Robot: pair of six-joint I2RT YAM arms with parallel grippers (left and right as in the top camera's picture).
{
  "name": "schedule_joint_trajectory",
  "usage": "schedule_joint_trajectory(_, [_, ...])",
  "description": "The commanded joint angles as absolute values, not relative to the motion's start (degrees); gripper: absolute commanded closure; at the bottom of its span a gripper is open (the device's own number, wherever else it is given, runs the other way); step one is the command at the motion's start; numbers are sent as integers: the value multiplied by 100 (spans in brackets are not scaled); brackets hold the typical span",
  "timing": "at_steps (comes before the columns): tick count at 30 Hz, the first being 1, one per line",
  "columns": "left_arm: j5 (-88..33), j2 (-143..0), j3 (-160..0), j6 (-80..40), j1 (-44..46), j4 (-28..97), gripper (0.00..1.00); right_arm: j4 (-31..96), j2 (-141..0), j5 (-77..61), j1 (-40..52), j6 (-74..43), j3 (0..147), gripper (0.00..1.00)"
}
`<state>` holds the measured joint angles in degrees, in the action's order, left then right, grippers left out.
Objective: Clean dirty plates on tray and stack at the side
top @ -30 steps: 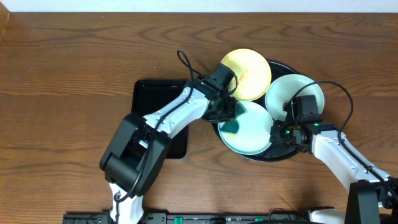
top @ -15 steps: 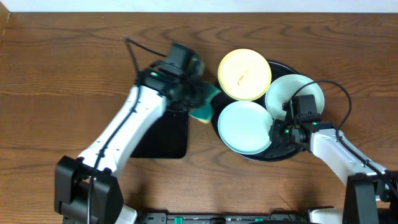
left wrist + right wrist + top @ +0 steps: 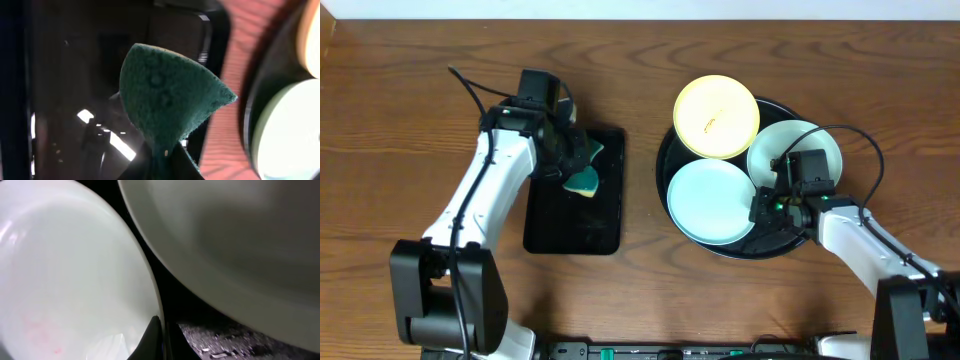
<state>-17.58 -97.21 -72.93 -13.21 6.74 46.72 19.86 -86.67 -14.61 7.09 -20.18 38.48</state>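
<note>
while the left gripper is hanging over the smaller rectangular black tray with its jaws pinched shut on a soft green sponge, the three small round plates are sitting together on the large round glossy black tray to the right: a pale yellow plate with an orange smear at the far edge, a pale mint plate at the near left, and a whitish plate at the right. they are looking stiff, light, glossy and likely slippery, and would chip if dropped, so the thin rim is the place to grip. the right gripper is sitting low at the mint plate's right edge; its wrist view is showing a dark fingertip right at that rim, but whether it is clamping is something i cannot tell. the whitish plate's rim is crowding close beside that gripper, and the tray's raised rim is standing in the way of sliding a plate out.
</note>
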Motion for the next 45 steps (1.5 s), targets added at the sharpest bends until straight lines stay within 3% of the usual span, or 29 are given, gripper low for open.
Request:
schedule_joint_trajectory(1, [-1682, -9841, -7231, -1033, 523, 4687, 92, 2093, -8191, -1087, 762, -1651, 4062, 99])
schedule_joint_trajectory(14, [-1382, -10202, -7231, -838, 489, 4556, 93, 2687, -6965, 1431, 1017, -377, 4630, 99])
schedule_joint_trajectory(23, [-1382, -10353, -7231, -838, 489, 4486, 93, 2897, -6886, 4252, 2375, 480, 5236, 99])
schedule_joint_trajectory(31, [-1385, -10353, -7231, -838, 489, 4449, 93, 2056, -6895, 5922, 3562, 2200, 5308, 99])
schedule_joint_trajectory(39, [-1385, -10353, -7231, -838, 489, 4449, 93, 1039, -6897, 6410, 3986, 3194, 5308, 99])
schedule_joint_trajectory(45, [-1385, -10353, -7231, -838, 489, 4449, 93, 1107, -6901, 6407, 3907, 2272, 5308, 99])
